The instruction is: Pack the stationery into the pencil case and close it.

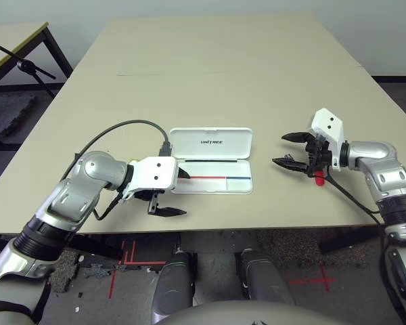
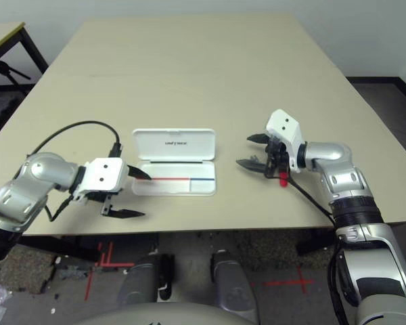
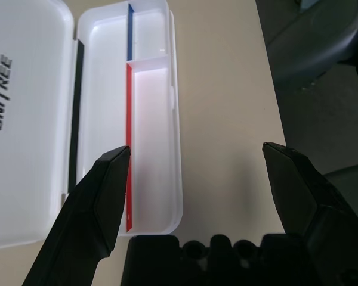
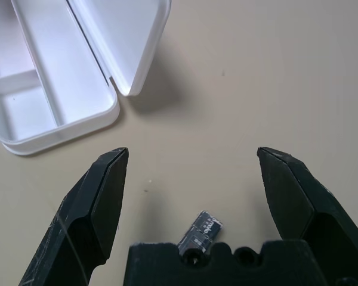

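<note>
Even, soft indoor light is falling from above.
The bench [image 1: 210,74] is showing no glare; the pencil case [image 4: 77,77] lid is casting a soft shadow, and wrist-view tool fingers [image 3: 101,202] are looking slightly blurred.

Beige table [image 1: 210,74], red floor tape [image 1: 125,261]

Pencil case [image 1: 210,160]: white hard plastic, smooth, glossy sheen inside tray. Desk [image 1: 216,74]: matt beige laminate, smooth. Fingers [image 3: 101,208]: black plastic, matt, faint scuffs. Forearms [image 1: 88,183]: brushed silver metal look.
</note>
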